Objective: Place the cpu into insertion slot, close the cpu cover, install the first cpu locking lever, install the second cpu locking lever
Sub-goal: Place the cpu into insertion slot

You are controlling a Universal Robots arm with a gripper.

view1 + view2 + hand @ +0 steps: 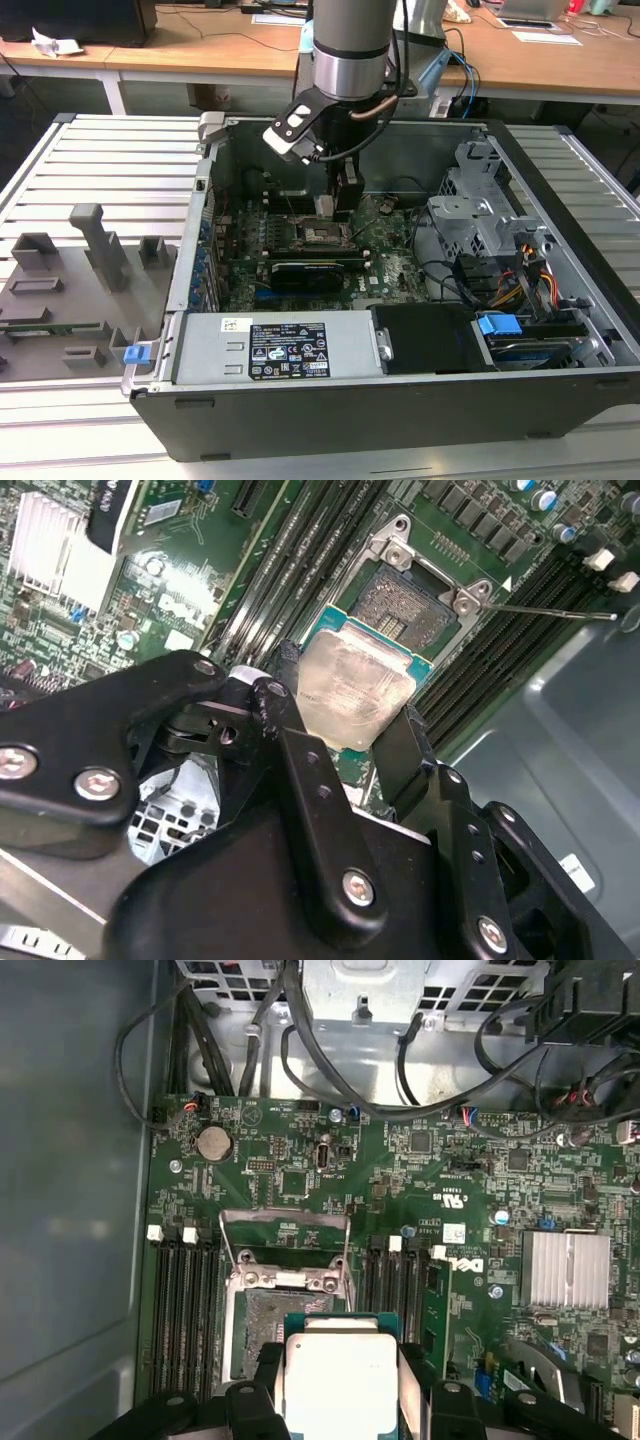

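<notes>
The cpu (340, 1375) in the end effector (345, 710); insertion slot (405, 605) bare beneath

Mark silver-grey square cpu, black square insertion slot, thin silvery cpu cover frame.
silver-grey square cpu (340, 1385), first wrist view, metal top's middle.
black square insertion slot (258, 1325), first wrist view, bare socket floor.
thin silvery cpu cover frame (285, 1214), first wrist view, raised end bar.

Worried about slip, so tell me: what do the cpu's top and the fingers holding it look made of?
The cpu: top looks like dull silver-grey metal, smeared with pale residue. The fingers look matte black, plastic or coated metal; unclear which.
</notes>
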